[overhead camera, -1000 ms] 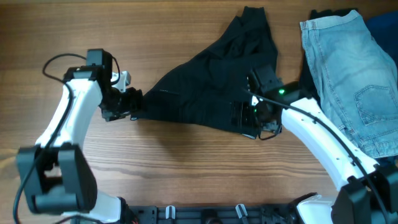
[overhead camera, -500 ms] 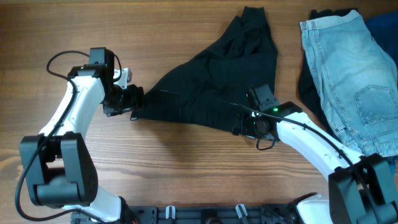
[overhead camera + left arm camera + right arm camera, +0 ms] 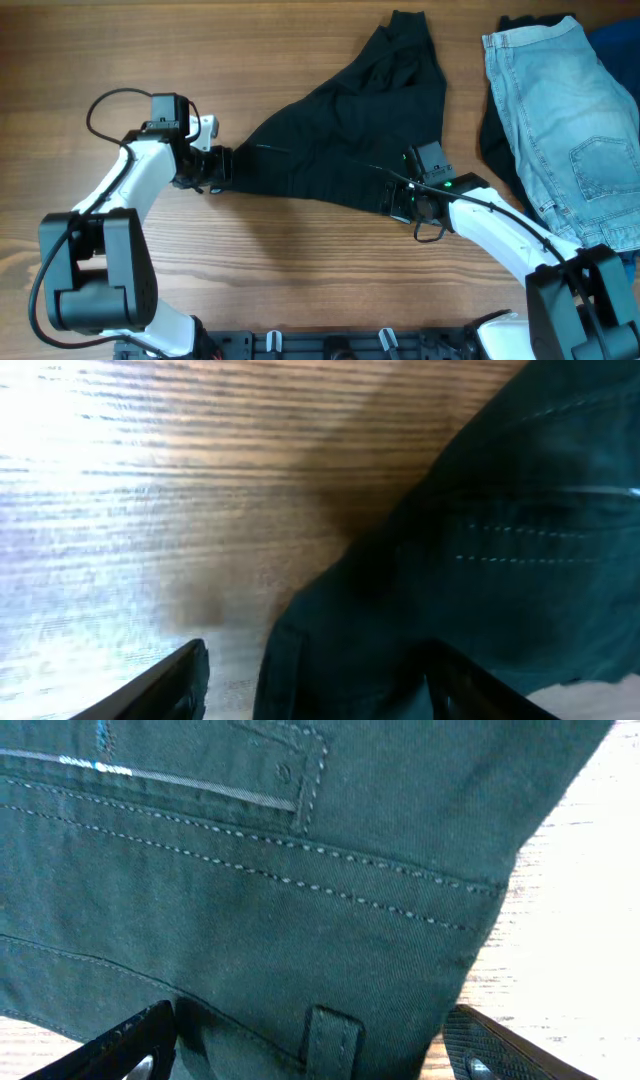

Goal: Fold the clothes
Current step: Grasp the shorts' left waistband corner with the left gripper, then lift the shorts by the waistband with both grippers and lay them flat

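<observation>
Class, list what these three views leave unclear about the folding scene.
- Left wrist view: fingertips of the left gripper are cut off by the bottom edge, so its grip on the black garment is unclear.
- Right wrist view: the same for the right gripper.
- Overhead: the right edge cuts off the denim garment.
</observation>
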You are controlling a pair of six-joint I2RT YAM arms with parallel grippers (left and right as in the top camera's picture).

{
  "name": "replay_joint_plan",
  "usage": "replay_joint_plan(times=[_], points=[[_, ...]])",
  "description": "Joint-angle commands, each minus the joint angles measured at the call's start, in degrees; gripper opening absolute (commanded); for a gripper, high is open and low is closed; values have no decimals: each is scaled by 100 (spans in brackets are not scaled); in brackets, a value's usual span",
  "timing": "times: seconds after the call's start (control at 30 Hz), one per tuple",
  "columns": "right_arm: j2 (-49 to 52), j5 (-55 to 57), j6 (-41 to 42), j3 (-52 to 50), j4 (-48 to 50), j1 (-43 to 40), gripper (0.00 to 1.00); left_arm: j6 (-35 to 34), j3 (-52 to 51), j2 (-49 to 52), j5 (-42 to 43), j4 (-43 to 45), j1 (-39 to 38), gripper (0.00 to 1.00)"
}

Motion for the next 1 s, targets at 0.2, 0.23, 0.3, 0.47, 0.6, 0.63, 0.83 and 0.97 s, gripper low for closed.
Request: replay_joint_plan(times=[0.2,0.23,0.3,0.47,0.6,0.63,0.83,0.97], points=[[76,101,-50,-26,57,-17,83,157,-304,149,656,238,-271,68],[76,101,-52,-26,74,-17,83,157,-332,210,595,273,-350,66],[85,103,-52,-35,98,-17,80,153,-341,299,481,302,-442,56],[199,125,-55,-127,358,-17,51,109,-341,407,481,378,-483,11],[446,192,-39,-186,485,-17,4,103,-341,404,485,393,-485,4],[466,236,-37,-186,485,-17,4,39,-341,402,485,396,-485,4],[74,293,-111,278,44,-83,4,-195,-31,-39,485,96,-483,4],[-629,295,-619,1373,-984,-356,4,-192,811,-964,455,-743,-483,4]])
